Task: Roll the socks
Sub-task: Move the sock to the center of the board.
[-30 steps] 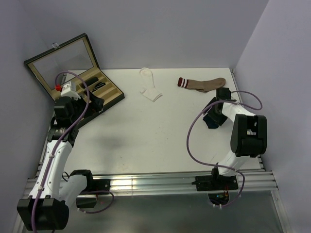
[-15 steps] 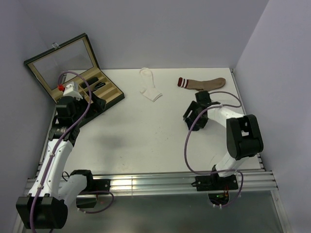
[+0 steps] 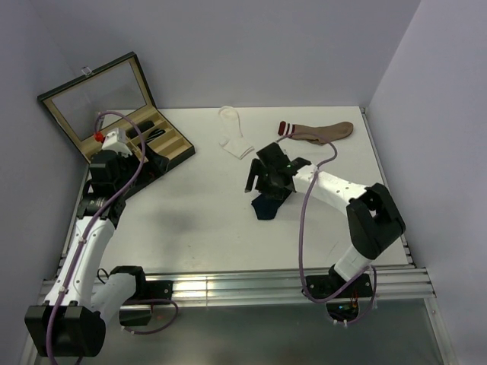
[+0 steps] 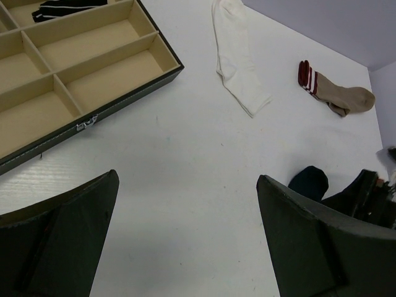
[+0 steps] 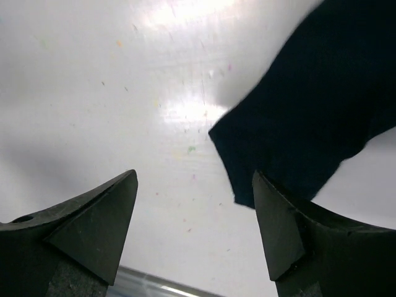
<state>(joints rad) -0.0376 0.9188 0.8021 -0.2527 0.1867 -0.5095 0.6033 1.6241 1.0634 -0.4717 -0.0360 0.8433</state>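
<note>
A navy sock (image 3: 266, 205) lies flat near the table's middle, also in the right wrist view as the navy sock (image 5: 315, 111) beside the right fingertip. My right gripper (image 3: 259, 179) hovers just over its far end, open (image 5: 195, 179), with the sock's end reaching in between the fingers. A white sock (image 3: 237, 141) lies flat toward the back, and a brown sock (image 3: 316, 131) with a red-striped cuff lies to its right. My left gripper (image 3: 155, 161) is open (image 4: 187, 185) over bare table beside the box, far from the socks (image 4: 238, 62).
An open compartment box (image 3: 171, 148) with its lid raised stands at the back left. A dark roll (image 4: 68, 9) lies in one compartment. Purple walls close the table's back and right sides. A metal rail (image 3: 228, 287) runs along the near edge.
My right arm has swung left from the table's right side to the middle, and the navy sock has moved left with it. The left arm has shifted slightly toward the box.
</note>
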